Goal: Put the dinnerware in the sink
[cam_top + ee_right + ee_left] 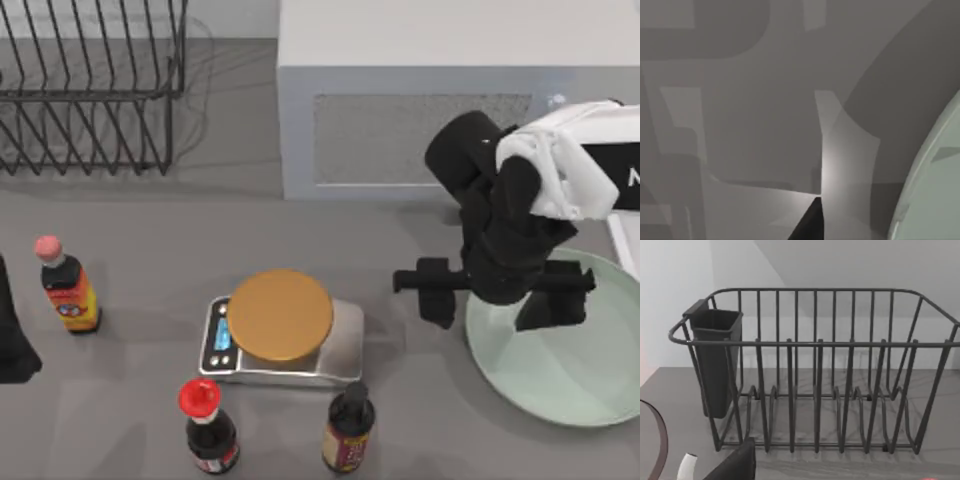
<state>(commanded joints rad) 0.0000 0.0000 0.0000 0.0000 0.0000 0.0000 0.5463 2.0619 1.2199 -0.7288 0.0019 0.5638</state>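
Starting at the top view's left edge, your left arm [12, 335] sits parked, only a dark piece of it in frame, so you cannot tell how its fingers stand. Behind it at the back left stands the wire dish rack [95, 85], which your left wrist camera faces head-on, with a dark cutlery cup [716, 362] hung on one end. In front of the rack you have a pink-capped bottle [66, 285], then a red-capped bottle [208, 425] near the front edge. At the middle sits the kitchen scale [340, 345] with the orange-brown disc [280, 314] on top, and a dark-capped bottle [348, 428] just in front of it. The microwave [440, 100] fills the back. Further right, your right gripper [495, 290] hangs over the left rim of the dinnerware [570, 375], fingers spread wide apart and gripping nothing: one finger is outside the rim over the table, the other above the plate. The plate lies flat on the table at the right side, its pale edge also visible in your right wrist view [935, 190]. A thin white sink rim [625, 240] shows at the far right edge, just behind the plate.
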